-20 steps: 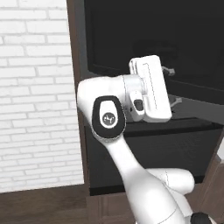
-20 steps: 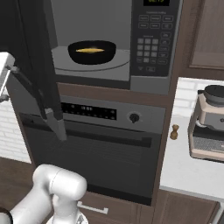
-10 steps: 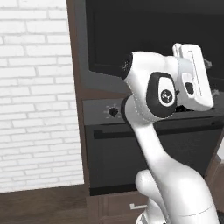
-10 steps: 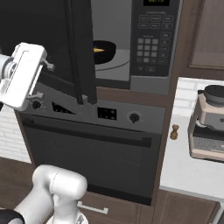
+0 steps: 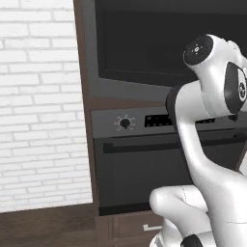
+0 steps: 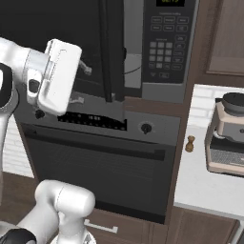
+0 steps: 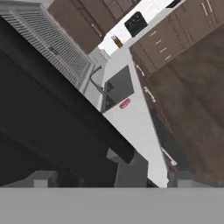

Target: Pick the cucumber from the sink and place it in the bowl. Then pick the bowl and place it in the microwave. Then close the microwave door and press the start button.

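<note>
Filling the left base view, one door (image 5: 164, 43) hangs above one oven (image 5: 144, 169). Right base view: the claw (image 6: 82, 81), spread wide and empty, touches that nearly shut door (image 6: 62, 43); one microwave (image 6: 167, 47). Hand view: one distant sink (image 7: 117, 87).

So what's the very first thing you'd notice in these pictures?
Probably the big white end effector pressed up against the dark microwave door, which is swung almost shut. Next, the microwave's button panel just right of it, and the oven with its round knob underneath. On the white counter to the right stands a coffee machine.
</note>
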Tool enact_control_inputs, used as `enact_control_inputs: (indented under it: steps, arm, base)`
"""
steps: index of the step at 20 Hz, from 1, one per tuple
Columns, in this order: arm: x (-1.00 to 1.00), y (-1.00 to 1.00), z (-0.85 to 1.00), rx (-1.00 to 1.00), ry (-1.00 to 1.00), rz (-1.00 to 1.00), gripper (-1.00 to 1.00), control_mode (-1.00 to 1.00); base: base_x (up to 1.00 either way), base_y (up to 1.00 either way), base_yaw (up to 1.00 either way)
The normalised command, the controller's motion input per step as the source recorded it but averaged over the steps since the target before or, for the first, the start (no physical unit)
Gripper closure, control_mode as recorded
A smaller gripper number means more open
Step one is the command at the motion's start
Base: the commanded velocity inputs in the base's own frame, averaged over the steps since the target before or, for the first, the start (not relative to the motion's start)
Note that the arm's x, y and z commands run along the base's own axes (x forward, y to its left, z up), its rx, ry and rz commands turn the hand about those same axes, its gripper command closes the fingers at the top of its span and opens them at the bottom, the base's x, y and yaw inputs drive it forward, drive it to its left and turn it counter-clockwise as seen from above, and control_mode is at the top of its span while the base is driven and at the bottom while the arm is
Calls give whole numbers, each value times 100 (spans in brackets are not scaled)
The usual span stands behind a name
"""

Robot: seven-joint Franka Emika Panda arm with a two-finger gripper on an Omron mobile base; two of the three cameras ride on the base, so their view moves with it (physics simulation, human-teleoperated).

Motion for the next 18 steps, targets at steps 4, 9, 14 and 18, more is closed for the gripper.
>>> enact_control_inputs:
  steps: [4,9,14,18]
  arm:
    - [73,0,0,23,-1,32,-100,-100]
    - [71,0,0,20,0,30,-100,-100]
    - [67,0,0,20,-2,28,-100,-100]
    - [57,0,0,19,-6,25,-100,-100]
  base:
    - [0,0,0]
    - [0,0,0]
    - [0,0,0]
    - [0,0,0]
